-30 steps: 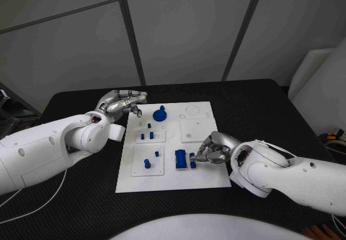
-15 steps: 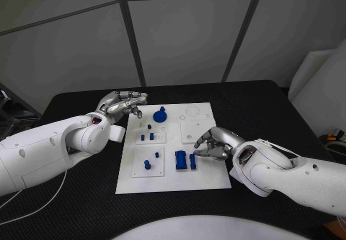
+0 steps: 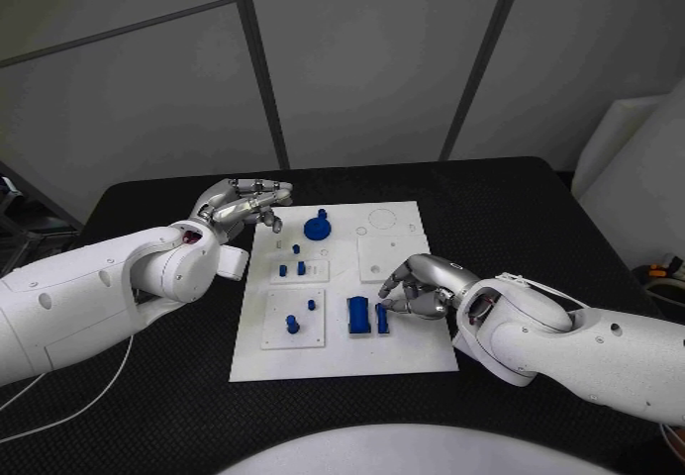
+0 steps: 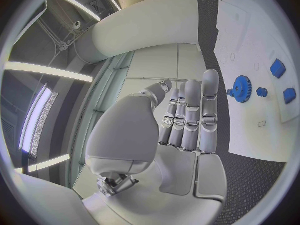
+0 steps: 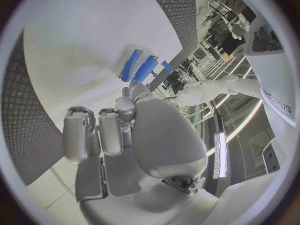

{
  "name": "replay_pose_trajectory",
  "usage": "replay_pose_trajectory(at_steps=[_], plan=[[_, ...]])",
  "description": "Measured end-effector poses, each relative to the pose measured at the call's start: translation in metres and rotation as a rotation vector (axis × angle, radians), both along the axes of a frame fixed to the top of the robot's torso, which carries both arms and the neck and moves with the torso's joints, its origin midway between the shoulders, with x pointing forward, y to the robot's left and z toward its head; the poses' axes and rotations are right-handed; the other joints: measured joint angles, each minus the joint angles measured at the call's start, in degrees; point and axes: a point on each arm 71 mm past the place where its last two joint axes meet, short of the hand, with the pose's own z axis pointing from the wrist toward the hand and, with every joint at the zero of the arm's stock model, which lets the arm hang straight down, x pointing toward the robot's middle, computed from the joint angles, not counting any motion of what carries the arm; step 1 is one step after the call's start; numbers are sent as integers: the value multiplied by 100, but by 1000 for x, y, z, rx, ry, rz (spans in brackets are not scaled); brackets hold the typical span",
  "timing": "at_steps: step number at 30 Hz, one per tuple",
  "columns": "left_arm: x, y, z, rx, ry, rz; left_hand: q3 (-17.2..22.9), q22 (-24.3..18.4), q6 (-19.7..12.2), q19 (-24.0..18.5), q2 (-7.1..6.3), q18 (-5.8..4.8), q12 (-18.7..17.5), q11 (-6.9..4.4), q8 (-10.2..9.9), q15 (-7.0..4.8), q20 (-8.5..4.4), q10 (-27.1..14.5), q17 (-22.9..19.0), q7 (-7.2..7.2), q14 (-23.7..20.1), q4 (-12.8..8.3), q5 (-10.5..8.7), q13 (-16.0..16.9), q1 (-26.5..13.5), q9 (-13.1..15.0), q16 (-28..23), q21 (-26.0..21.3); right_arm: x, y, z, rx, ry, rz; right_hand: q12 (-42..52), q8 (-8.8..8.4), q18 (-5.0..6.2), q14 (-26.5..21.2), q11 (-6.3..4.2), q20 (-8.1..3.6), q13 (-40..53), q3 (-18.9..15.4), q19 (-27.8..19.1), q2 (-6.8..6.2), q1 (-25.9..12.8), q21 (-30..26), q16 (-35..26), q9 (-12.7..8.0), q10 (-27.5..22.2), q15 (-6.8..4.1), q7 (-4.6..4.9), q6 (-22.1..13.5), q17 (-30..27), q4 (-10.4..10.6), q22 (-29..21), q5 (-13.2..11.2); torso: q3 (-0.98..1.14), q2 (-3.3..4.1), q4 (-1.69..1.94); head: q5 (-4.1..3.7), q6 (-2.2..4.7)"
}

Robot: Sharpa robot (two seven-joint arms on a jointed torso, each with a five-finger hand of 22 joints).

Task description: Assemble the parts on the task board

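Silver right hand [image 3: 417, 287] curls empty beside 2 blue blocks [image 3: 367, 316], probably lining up a grasp; left hand [image 3: 243, 205] half-curled, idle.

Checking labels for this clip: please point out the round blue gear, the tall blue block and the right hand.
round blue gear [image 3: 316, 231], head view, its toothed disc.
tall blue block [image 3: 358, 316], head view, its top face.
right hand [image 3: 416, 284], head view, the knuckles, hand's middle.

Small blue parts [image 3: 358, 316] dot the white task board [image 3: 400, 351].
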Motion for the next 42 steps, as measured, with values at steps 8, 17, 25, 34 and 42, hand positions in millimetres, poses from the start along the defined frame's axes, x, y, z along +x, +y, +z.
replay_pose_trajectory(at_steps=[8, 17, 25, 34, 42], plan=[[0, 0, 0, 0, 1, 0, 0, 0, 0, 0, 0, 0, 0, 0, 0, 0, 0, 0, 0, 0, 0, 0, 0, 0, 0, 0, 0, 0, -1, 2, -4, -31, 29, 31, 0, -22, 0, 1, 0, 0, -6, 215, 0, -50, -37, 0, 0, -123, 0, 2, -24, 180, 0, 60, 0, 52, -3, 1, 0, 10, -29], [0, 1, 0, 1, 1, 1, 0, -5, 0, 21, 0, 1, 0, -22, 0, 0, 21, -22, -4, 0, 0, 0, 0, 0, 0, 0, 0, -23, 1, 2, -5, -43, 24, 33, -67, 7, 0, 9, 9, 0, -52, 337, 0, -208, -194, -26, 0, -213, -13, 10, -36, 261, 0, 131, 0, 36, -3, -6, -2, 13, -39], [0, 1, 0, 2, 2, 2, 0, -4, 0, 21, 0, 1, 0, -22, 0, 0, 21, -22, -4, 0, 0, 0, 0, 1, 0, 0, 0, -23, 3, 1, -5, -20, -10, 3, -503, -17, 0, 31, 70, 83, -411, 465, -128, -528, -289, -191, -152, -598, -304, 29, 84, -681, -168, 212, 0, -568, -4, -7, -3, 24, -21], [0, 1, 0, 2, 3, 1, 0, -4, 0, 21, 0, 0, 0, -22, 0, 0, 21, -22, -4, 0, 0, 0, 0, 1, 0, 0, 0, -23, 5, 1, -3, 1, -38, -16, -552, -17, 0, 29, 119, 122, -530, 494, -167, -626, -389, -247, -203, -709, -352, 68, 113, -795, -225, 275, 0, -878, -4, 0, -3, 29, -12], [0, 1, 0, 2, 4, 1, 0, -4, 0, 21, 0, 1, 0, -22, 0, 0, 21, -22, -4, 0, 0, 0, 0, 1, 0, 0, 0, -23, 7, 4, -4, 1, -39, -14, -493, 95, 0, 31, 119, 122, -530, 518, -166, -649, -411, -248, -205, -718, -351, 71, 136, -597, -230, 349, 0, -1049, -2, 4, 0, 36, -36]])
